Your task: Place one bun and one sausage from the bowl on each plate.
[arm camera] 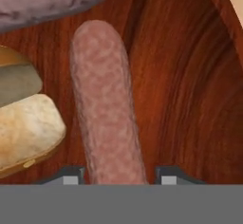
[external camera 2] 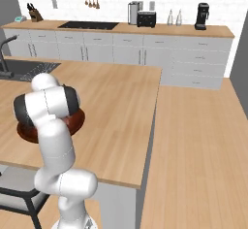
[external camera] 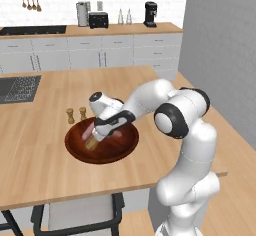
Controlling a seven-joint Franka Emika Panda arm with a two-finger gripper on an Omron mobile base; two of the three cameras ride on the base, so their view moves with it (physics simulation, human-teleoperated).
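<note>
Lying on the floor of the bowl, the sausage runs in the hand view from about 12 o'clock down to 6 o'clock, its near end passing between the fingertips. The gripper straddles it crosswise, one tip at 7 o'clock and one at 5 o'clock of the sausage; they sit near its sides, but whether they pinch it I cannot tell. A bun lies just beside at 9 o'clock.

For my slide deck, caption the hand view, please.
Tool straddling a sausage in the wooden bowl, beside a bun.
</note>
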